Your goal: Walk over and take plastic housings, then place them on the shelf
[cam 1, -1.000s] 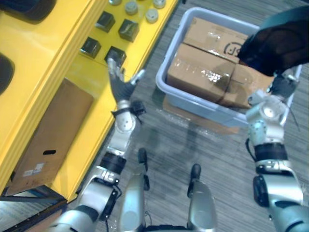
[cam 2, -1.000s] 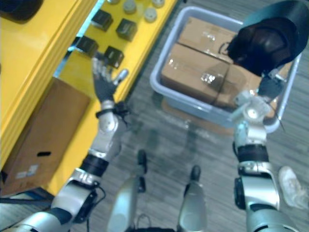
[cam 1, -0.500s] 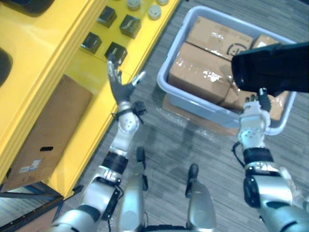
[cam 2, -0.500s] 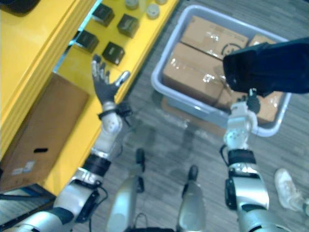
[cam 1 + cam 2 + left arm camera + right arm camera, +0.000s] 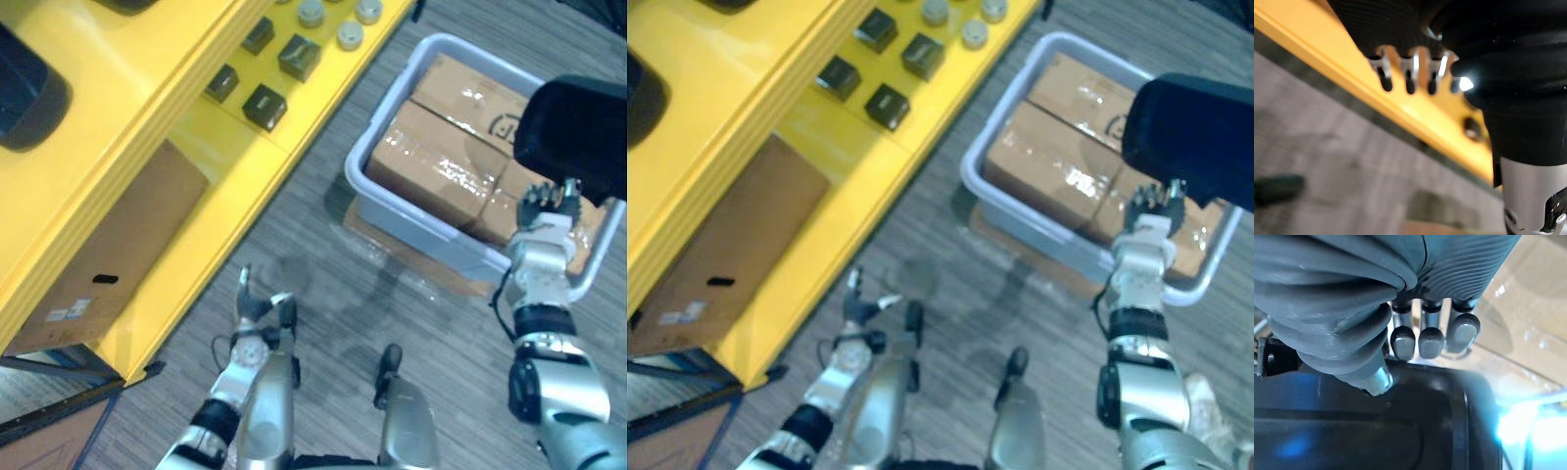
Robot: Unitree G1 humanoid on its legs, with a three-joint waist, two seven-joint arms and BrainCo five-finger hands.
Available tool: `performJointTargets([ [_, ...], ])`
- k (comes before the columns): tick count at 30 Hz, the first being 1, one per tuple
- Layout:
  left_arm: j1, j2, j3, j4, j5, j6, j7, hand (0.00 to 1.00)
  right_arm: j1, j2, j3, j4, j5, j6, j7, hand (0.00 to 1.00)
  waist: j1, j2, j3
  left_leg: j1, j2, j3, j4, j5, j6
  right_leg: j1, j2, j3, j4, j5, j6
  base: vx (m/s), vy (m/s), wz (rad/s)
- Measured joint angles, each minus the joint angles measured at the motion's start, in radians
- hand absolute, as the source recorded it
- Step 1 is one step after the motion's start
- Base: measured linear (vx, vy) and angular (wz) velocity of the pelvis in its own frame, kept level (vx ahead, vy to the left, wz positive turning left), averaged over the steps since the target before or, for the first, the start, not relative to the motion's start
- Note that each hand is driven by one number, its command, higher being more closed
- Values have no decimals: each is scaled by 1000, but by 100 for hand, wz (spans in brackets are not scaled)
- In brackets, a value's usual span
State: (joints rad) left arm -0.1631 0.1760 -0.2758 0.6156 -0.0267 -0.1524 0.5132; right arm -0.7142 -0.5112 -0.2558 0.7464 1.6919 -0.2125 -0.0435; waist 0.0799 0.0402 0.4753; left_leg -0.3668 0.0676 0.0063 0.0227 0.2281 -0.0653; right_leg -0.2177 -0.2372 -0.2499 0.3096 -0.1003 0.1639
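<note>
Down from the edge of the yellow shelf, my left hand now hangs low over the floor, fingers loosely spread and holding nothing. Further right sits the grey bin of cardboard boxes. Above its right end my right hand keeps its fingers curled against the black plastic housing, gripping it.

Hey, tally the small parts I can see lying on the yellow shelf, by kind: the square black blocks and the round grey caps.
Black blocks: 4
Grey caps: 3
Total: 7
</note>
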Motion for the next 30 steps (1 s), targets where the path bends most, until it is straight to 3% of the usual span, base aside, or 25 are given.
performJointTargets([
  [7,124,14,19,74,8,-21,-17,0,-18,-103,-2,86,75,65,-25,100,23,18,-1,14,-24,-13,-18,7,2,-1,-28,-9,22,-23,4,-3,-17,8],
  [10,128,15,28,106,7,-30,-18,0,-19,-117,0,112,84,128,-37,100,28,40,-5,12,-25,-26,-18,7,2,5,-29,-24,25,-32,6,-1,-40,11],
  [13,130,15,29,111,7,-80,-25,0,-20,-117,4,112,59,194,-47,100,42,52,-5,14,-23,-28,-19,11,-2,4,-27,-26,34,-37,4,4,-53,1],
  [17,131,14,37,85,7,-135,-19,0,-20,-117,27,106,-4,224,-62,100,44,52,-5,18,-22,-34,-19,13,-1,12,-26,-33,38,-38,3,22,-51,5],
  [20,131,13,67,-68,7,-178,-8,0,-5,-109,44,96,-68,240,-67,100,40,50,-3,40,-24,-51,-27,15,-3,45,-26,-53,35,-45,0,3,-46,13],
  [24,100,30,80,-470,55,-250,-2,0,42,-68,44,41,-107,241,-65,100,38,39,1,107,-26,-59,-69,18,-15,103,-23,-72,30,-73,-9,-30,-51,11],
  [27,25,102,74,-726,135,-290,1,0,56,-29,43,39,-143,240,-64,100,19,22,7,127,-23,-68,-97,31,-18,122,-16,-82,20,-71,-3,-13,-61,7],
  [30,-106,177,49,-848,206,-303,7,0,83,8,41,38,-199,240,-64,100,16,-6,9,138,-15,-58,-100,40,-18,141,-10,-81,-1,-55,4,43,-67,-3],
])
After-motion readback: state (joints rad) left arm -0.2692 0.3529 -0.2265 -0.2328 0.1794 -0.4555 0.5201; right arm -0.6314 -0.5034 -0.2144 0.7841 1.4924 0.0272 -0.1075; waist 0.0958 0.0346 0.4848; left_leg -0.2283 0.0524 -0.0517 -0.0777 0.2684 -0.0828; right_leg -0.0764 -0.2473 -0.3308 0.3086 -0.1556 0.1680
